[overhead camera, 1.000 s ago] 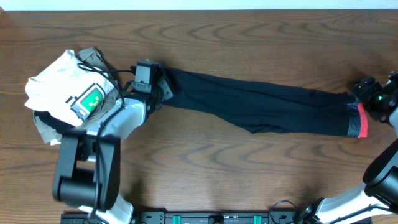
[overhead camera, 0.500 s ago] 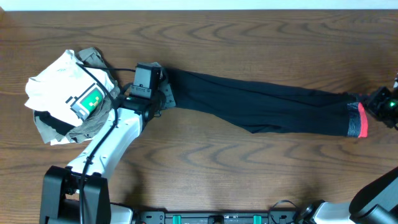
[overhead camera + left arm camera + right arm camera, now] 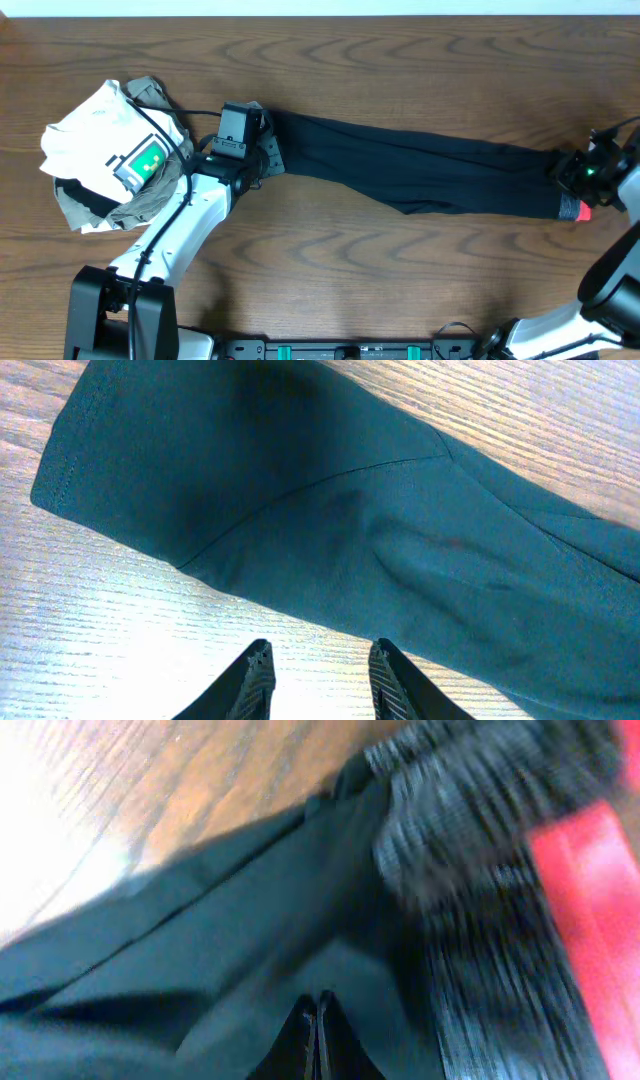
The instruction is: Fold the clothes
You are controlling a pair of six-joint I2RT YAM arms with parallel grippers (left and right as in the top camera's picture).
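The black pants (image 3: 420,170) lie stretched across the table, leg cuffs at the left and the grey waistband (image 3: 568,205) with its coral red edge at the right. My left gripper (image 3: 264,152) sits at the cuff end. In the left wrist view it (image 3: 320,652) is open, with bare wood between its fingers and the dark cuff (image 3: 350,510) just beyond the tips. My right gripper (image 3: 566,172) hovers over the waistband end. In the blurred right wrist view its jaws (image 3: 318,1005) are pressed together above the black fabric (image 3: 200,950), beside the grey band (image 3: 470,920).
A pile with a white T-shirt (image 3: 100,130) bearing a green-and-blue graphic and an olive garment (image 3: 140,205) lies at the far left, right behind my left arm. The table's back edge (image 3: 320,12) runs along the top.
My right gripper has shut and swung left from beyond the waistband to over it. My left gripper's jaws have narrowed while staying at the cuff end.
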